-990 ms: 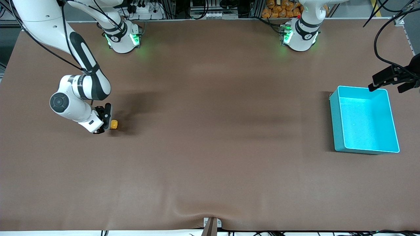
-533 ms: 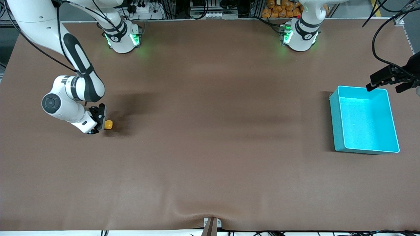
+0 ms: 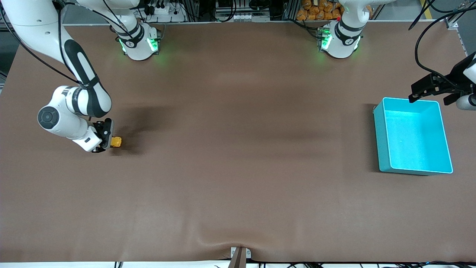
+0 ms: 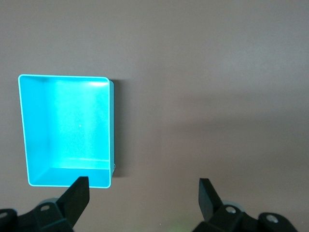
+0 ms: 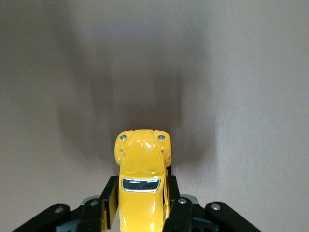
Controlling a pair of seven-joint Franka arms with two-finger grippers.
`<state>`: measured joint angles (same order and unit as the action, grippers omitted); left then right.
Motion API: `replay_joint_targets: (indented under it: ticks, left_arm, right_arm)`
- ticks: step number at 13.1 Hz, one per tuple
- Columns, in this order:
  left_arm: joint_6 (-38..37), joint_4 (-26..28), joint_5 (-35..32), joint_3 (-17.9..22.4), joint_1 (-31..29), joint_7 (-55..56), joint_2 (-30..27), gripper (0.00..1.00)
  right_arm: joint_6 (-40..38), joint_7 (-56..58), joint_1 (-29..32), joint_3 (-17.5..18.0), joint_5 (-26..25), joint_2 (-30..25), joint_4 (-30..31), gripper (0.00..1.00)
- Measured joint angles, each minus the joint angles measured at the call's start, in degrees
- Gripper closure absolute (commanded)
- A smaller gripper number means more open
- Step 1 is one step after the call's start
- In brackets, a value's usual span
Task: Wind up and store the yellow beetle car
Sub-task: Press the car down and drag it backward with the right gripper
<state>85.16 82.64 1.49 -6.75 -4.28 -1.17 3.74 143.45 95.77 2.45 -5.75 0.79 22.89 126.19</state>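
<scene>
The yellow beetle car sits low on the brown table at the right arm's end, held by my right gripper, which is shut on its sides. In the right wrist view the car points away from the wrist, with black fingers pressed on both flanks. The teal bin stands at the left arm's end. My left gripper is open and empty, over the table by the bin's rim that is farthest from the front camera. The left wrist view shows the bin and the open left gripper.
The brown table mat stretches bare between the car and the bin. A small metal bracket sits at the table edge nearest the front camera. Cables hang near the left arm's wrist.
My right gripper has dragged the car along the table toward the right arm's end. My left gripper has shifted slightly toward the table's middle, above the bin's rim.
</scene>
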Motion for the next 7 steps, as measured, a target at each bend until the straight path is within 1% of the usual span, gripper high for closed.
replay_joint_targets:
  ticks: [4, 7]
  left_arm:
    - [-0.7, 0.0, 0.0, 0.0, 0.0, 0.0, 0.0, 0.0]
    - [-0.8, 0.0, 0.0, 0.0, 0.0, 0.0, 0.0, 0.0]
  right_arm:
    - [0.1, 0.8, 2.0, 0.0, 0.0, 0.2, -0.3, 0.59]
    - [0.1, 1.3, 2.9, 0.0, 0.0, 0.3, -0.5, 0.52]
